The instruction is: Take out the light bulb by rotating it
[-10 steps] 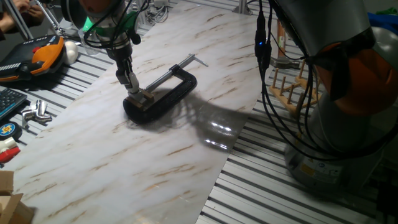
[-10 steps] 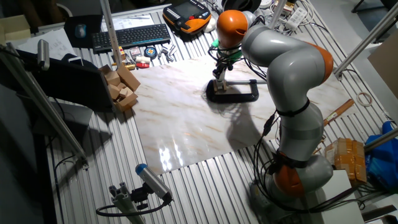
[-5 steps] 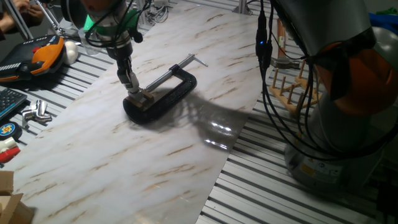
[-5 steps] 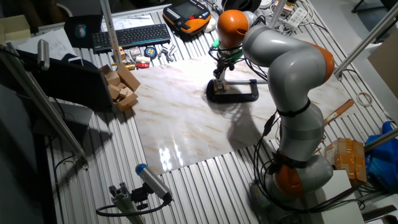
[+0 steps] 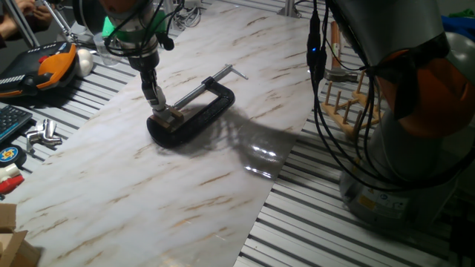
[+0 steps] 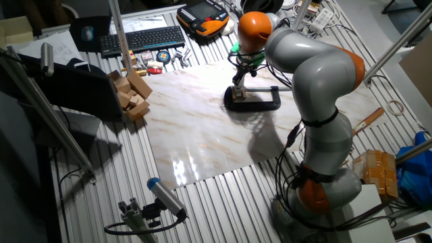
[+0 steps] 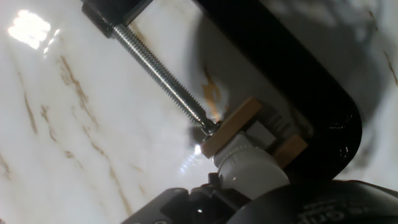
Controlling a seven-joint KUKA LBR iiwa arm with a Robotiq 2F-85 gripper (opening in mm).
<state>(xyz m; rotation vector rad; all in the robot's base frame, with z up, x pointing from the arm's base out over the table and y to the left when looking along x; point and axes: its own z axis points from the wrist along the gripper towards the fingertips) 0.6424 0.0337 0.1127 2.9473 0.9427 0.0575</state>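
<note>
Change: since a second ago we see the gripper head turned a little about its own axis; the clamp and block lie where they were.
Arm: our grey and orange arm (image 6: 307,74) reaches from the right side of the table across to the far part of the marble board, wrist pointing down.
Table: a slatted metal table (image 6: 223,202) carries everything; a keyboard (image 6: 142,38) and an orange and black handset (image 6: 202,13) lie at its far side.
Board: the marble-patterned board (image 5: 111,193) covers the middle of the table, with a glare patch towards its right edge.
Clamp: the black C-clamp (image 5: 211,107) lies flat on the board, its threaded screw (image 7: 158,71) pressing against the wooden block.
Block: the tan wooden block (image 7: 233,127) sits inside the clamp's mouth, pinned between the screw tip and the black frame.
Gripper: the gripper (image 5: 157,105) stands straight above the block, its fingers reaching down to it. In the hand view its dark body fills the bottom edge; the fingertips are hidden, but they are closed on the bulb.
Bulb: the light bulb (image 7: 252,168) is a white rounded piece seated in the block, right beneath the gripper, in the near end of the clamp.
</note>
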